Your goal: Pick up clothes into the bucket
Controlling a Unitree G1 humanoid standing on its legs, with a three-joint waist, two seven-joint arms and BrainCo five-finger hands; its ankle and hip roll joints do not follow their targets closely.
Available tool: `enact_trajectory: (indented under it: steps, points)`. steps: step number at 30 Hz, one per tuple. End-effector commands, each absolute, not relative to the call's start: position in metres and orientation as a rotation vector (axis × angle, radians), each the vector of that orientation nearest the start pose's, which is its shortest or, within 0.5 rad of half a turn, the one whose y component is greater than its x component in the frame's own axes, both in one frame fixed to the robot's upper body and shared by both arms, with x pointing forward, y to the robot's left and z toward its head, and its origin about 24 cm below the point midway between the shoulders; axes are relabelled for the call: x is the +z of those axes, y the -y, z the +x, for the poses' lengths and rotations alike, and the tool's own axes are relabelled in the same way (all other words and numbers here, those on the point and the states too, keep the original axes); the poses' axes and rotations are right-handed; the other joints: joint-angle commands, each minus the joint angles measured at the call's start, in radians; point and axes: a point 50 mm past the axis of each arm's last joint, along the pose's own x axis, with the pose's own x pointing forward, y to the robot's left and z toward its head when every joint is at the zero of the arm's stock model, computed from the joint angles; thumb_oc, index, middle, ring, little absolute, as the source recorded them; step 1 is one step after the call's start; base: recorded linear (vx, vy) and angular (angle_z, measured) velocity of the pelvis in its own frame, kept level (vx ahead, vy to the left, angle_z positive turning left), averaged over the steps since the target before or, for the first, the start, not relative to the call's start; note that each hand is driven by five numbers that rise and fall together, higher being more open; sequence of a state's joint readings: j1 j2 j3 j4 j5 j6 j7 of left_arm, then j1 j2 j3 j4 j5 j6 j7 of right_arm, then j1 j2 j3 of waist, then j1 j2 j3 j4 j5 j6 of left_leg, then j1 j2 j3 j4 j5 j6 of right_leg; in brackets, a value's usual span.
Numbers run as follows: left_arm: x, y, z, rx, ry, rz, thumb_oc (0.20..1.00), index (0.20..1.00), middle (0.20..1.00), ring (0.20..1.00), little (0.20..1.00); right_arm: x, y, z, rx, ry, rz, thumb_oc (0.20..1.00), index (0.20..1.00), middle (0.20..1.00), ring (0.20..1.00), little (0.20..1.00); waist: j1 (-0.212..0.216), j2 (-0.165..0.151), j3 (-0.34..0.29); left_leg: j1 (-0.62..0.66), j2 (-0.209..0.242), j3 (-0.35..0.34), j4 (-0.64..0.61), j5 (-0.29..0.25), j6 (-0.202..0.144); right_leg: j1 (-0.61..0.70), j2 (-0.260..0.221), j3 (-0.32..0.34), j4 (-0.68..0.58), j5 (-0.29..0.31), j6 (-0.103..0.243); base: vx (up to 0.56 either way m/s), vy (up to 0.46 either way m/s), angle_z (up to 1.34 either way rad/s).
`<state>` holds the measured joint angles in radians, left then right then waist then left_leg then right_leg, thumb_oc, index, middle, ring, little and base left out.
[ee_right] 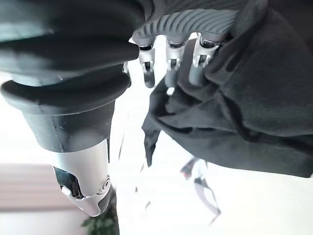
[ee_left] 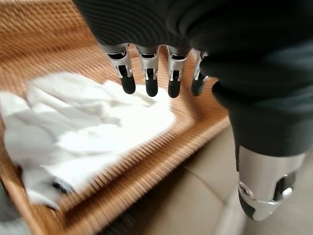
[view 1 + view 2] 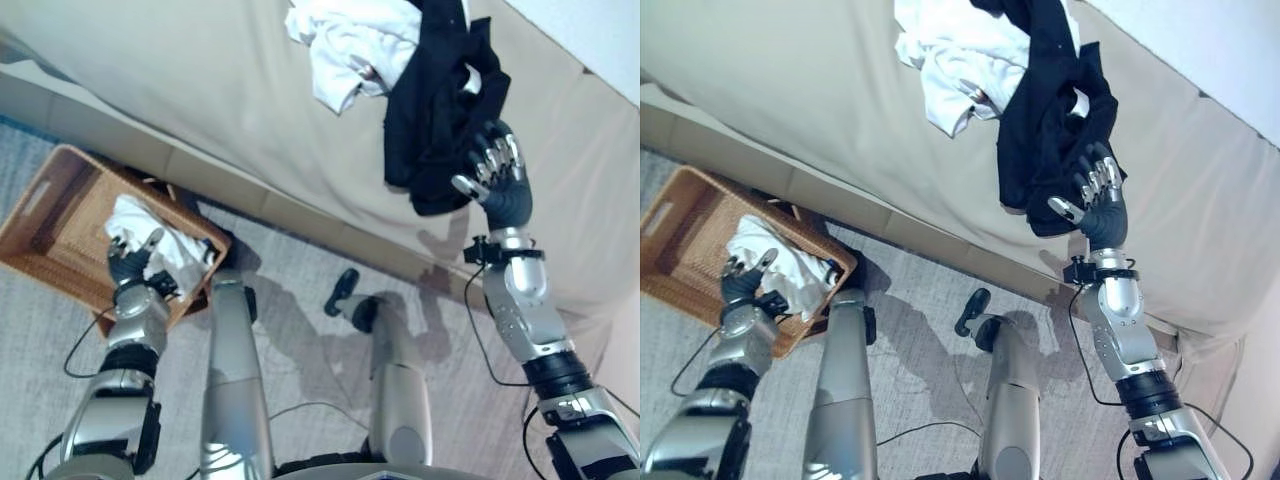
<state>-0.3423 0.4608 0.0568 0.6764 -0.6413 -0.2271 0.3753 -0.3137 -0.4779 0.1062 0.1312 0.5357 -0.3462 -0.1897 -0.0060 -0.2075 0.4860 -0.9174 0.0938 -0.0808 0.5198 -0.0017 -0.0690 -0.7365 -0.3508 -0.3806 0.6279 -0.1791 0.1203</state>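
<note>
Right hand (image 3: 495,165) open against black garment (image 3: 435,110)

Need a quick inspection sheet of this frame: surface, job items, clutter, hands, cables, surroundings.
Surface: beige bed cover; grey carpet in front of it.
Job's things: black garment and white garment heaped on the bed; another white cloth lies in the wicker basket on the carpet.
Clutter: nothing seen.
Hands: right hand at the lower edge of the black garment, fingers straight, thumb apart; left hand above the basket, fingers relaxed, holding nothing.
Cables: nothing seen apart from the robot's own.
Surroundings: pale surface beyond the beige cover.
</note>
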Motion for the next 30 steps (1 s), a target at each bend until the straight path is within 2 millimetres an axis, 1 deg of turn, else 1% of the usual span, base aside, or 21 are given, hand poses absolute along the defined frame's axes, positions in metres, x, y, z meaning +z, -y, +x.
enact_trajectory:
  steps: [1, 2, 3, 5, 7, 9, 12, 14, 15, 19, 23, 27, 29, 30]
  points:
    - [0.047, -0.304, 0.277, 0.734, 0.099, -0.163, 1.000, 1.000, 1.000, 1.000, 1.000, 0.147, 0.245, 0.289, -0.198, 0.530, 0.051, 1.000, 1.000, 1.000, 1.000, 1.000, 0.013, 0.056, -0.030, 0.083, 0.006, -0.005, -0.087, -0.029, 0.038, 0.041, -0.013, 0.032, -0.071, 0.135, 0.079, 0.04, -0.015, 0.08]
    - [0.047, -0.303, 0.277, 0.735, 0.098, -0.162, 1.000, 1.000, 1.000, 1.000, 1.000, 0.147, 0.245, 0.289, -0.199, 0.529, 0.050, 1.000, 1.000, 1.000, 1.000, 1.000, 0.013, 0.056, -0.029, 0.087, 0.006, -0.005, -0.090, -0.028, 0.039, 0.045, -0.013, 0.032, -0.073, 0.136, 0.079, 0.05, -0.031, 0.06]
    - [0.055, -0.301, 0.273, 0.731, 0.152, -0.143, 1.000, 1.000, 1.000, 1.000, 1.000, 0.142, 0.247, 0.287, -0.218, 0.515, 0.054, 1.000, 1.000, 1.000, 1.000, 1.000, 0.020, 0.057, -0.034, 0.111, 0.005, -0.004, -0.110, -0.024, 0.037, 0.071, -0.015, 0.029, -0.095, 0.144, 0.082, 0.04, -0.031, 0.05]
    - [0.063, -0.296, 0.267, 0.710, 0.225, -0.135, 1.000, 1.000, 1.000, 1.000, 1.000, 0.133, 0.253, 0.284, -0.257, 0.486, 0.045, 1.000, 1.000, 1.000, 1.000, 1.000, 0.034, 0.062, -0.047, 0.161, 0.003, 0.002, -0.146, -0.016, 0.036, 0.120, -0.017, 0.024, -0.130, 0.159, 0.087, 0.07, -0.042, 0.02]
    - [0.066, -0.291, 0.264, 0.677, 0.241, -0.084, 1.000, 1.000, 1.000, 1.000, 1.000, 0.123, 0.253, 0.283, -0.259, 0.447, 0.022, 1.000, 1.000, 1.000, 1.000, 1.000, 0.042, 0.066, -0.053, 0.215, 0.004, 0.012, -0.175, -0.010, 0.035, 0.171, -0.016, 0.022, -0.166, 0.170, 0.088, 0.07, -0.015, -0.02]
    - [0.068, -0.277, 0.265, 0.579, 0.259, -0.074, 1.000, 1.000, 1.000, 1.000, 1.000, 0.107, 0.255, 0.287, -0.287, 0.375, 0.007, 1.000, 1.000, 1.000, 1.000, 1.000, 0.051, 0.076, -0.062, 0.277, 0.002, 0.017, -0.215, -0.001, 0.034, 0.231, -0.014, 0.021, -0.214, 0.189, 0.092, 0.07, -0.010, -0.07]
    - [0.066, -0.257, 0.266, 0.423, 0.264, -0.042, 1.000, 1.000, 1.000, 1.000, 1.000, 0.085, 0.252, 0.292, -0.294, 0.266, -0.040, 1.000, 1.000, 1.000, 1.000, 1.000, 0.055, 0.087, -0.075, 0.361, 0.004, 0.033, -0.266, 0.011, 0.031, 0.303, -0.014, 0.026, -0.271, 0.211, 0.096, 0.07, 0.020, -0.07]
    - [0.064, -0.243, 0.268, 0.343, 0.256, -0.064, 1.000, 1.000, 1.000, 1.000, 1.000, 0.076, 0.246, 0.297, -0.276, 0.220, -0.060, 1.000, 1.000, 1.000, 1.000, 1.000, 0.050, 0.092, -0.085, 0.410, 0.004, 0.046, -0.295, 0.016, 0.029, 0.345, -0.012, 0.036, -0.315, 0.226, 0.097, 0.02, 0.025, -0.21]
    - [0.062, -0.233, 0.270, 0.287, 0.249, -0.087, 1.000, 1.000, 1.000, 1.000, 1.000, 0.072, 0.241, 0.301, -0.269, 0.199, -0.086, 1.000, 1.000, 1.000, 1.000, 1.000, 0.046, 0.094, -0.091, 0.426, 0.001, 0.062, -0.316, 0.048, 0.035, 0.361, -0.016, 0.028, -0.348, 0.263, 0.087, -0.02, 0.039, -0.24]
    - [0.059, -0.210, 0.276, 0.146, 0.228, -0.083, 1.000, 1.000, 1.000, 1.000, 1.000, 0.070, 0.224, 0.309, -0.230, 0.183, -0.101, 1.000, 1.000, 1.000, 1.000, 1.000, 0.023, 0.100, -0.121, 0.494, 0.001, 0.092, -0.345, 0.045, 0.030, 0.412, -0.016, 0.049, -0.404, 0.280, 0.091, 0.02, 0.014, -0.21]
    - [0.062, -0.183, 0.284, 0.000, 0.227, -0.019, 1.000, 1.000, 1.000, 1.000, 1.000, 0.072, 0.211, 0.317, -0.211, 0.187, -0.197, 1.000, 1.000, 1.000, 1.000, 1.000, -0.009, 0.109, -0.144, 0.539, 0.008, 0.126, -0.349, 0.036, 0.028, 0.434, -0.012, 0.082, -0.434, 0.289, 0.093, 0.02, 0.008, -0.29]
    - [0.064, -0.166, 0.288, -0.086, 0.238, 0.039, 1.000, 1.000, 1.000, 1.000, 1.000, 0.075, 0.207, 0.323, -0.227, 0.186, -0.303, 1.000, 1.000, 1.000, 1.000, 1.000, -0.032, 0.122, -0.136, 0.535, 0.013, 0.141, -0.307, 0.014, 0.035, 0.414, -0.013, 0.124, -0.417, 0.282, 0.089, -0.03, 0.002, -0.24]
    - [0.065, -0.163, 0.289, -0.099, 0.241, 0.050, 1.000, 1.000, 1.000, 1.000, 1.000, 0.077, 0.205, 0.326, -0.232, 0.190, -0.336, 1.000, 1.000, 1.000, 1.000, 1.000, -0.037, 0.126, -0.130, 0.530, 0.014, 0.146, -0.290, 0.007, 0.038, 0.403, -0.014, 0.137, -0.407, 0.280, 0.087, -0.07, 0.009, -0.28]
    - [0.065, -0.155, 0.290, -0.134, 0.240, 0.037, 1.000, 1.000, 1.000, 1.000, 1.000, 0.085, 0.205, 0.336, -0.243, 0.198, -0.431, 1.000, 1.000, 1.000, 1.000, 1.000, -0.046, 0.135, -0.113, 0.520, 0.015, 0.156, -0.258, -0.006, 0.044, 0.380, -0.012, 0.162, -0.392, 0.279, 0.084, -0.17, 0.015, -0.29]
